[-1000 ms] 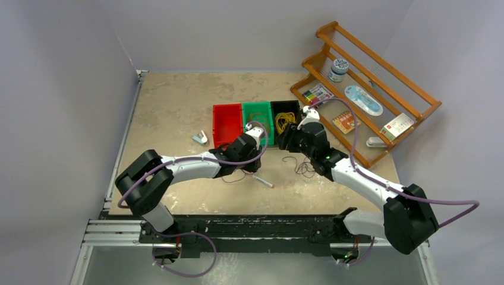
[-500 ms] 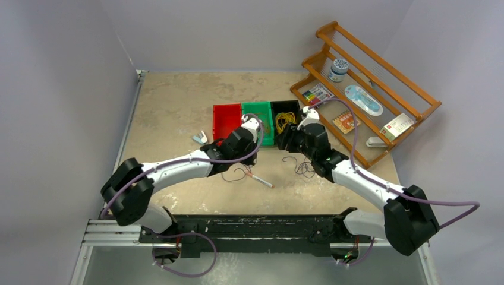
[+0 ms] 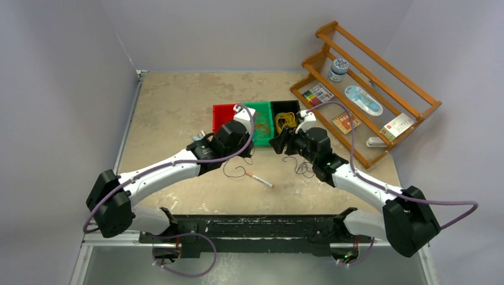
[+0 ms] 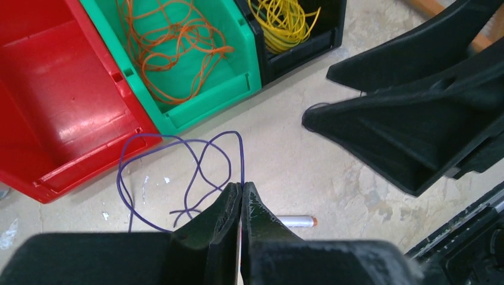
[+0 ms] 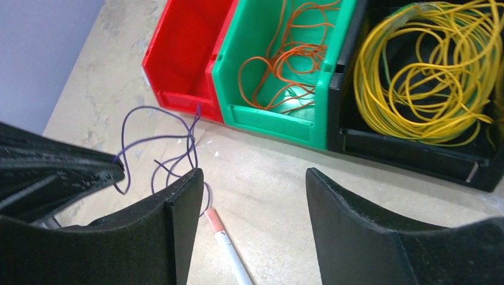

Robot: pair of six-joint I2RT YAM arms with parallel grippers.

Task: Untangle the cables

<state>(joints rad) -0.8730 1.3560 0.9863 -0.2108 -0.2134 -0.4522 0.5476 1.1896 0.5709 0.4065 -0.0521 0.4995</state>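
My left pincer (image 4: 241, 199) is clamped fully shut on one strand of the purple cable (image 4: 242, 157). Its loose loops trail on the bench (image 3: 172, 107) just near of the red bin (image 4: 53, 89). My right pincer (image 5: 252, 184) is spread wide and holds nothing, hovering in front of the green bin (image 4: 202, 116).

The orange cable (image 4: 172, 47) lies in the green bin and the yellow cable (image 5: 416, 77) in the black bin (image 5: 404, 151). A dark tangle (image 3: 304, 168) sits on the bench by my right arm.

I judge this wire light, limp and springy, so it will likely snag. I'd take hold of a single strand, away from the crossings.

Room is tight: the bin walls are just beyond, a marker (image 3: 260, 180) lies near, and the two pincers crowd each other. The left bench is open, and the rack (image 3: 368, 89) closes off the far right.
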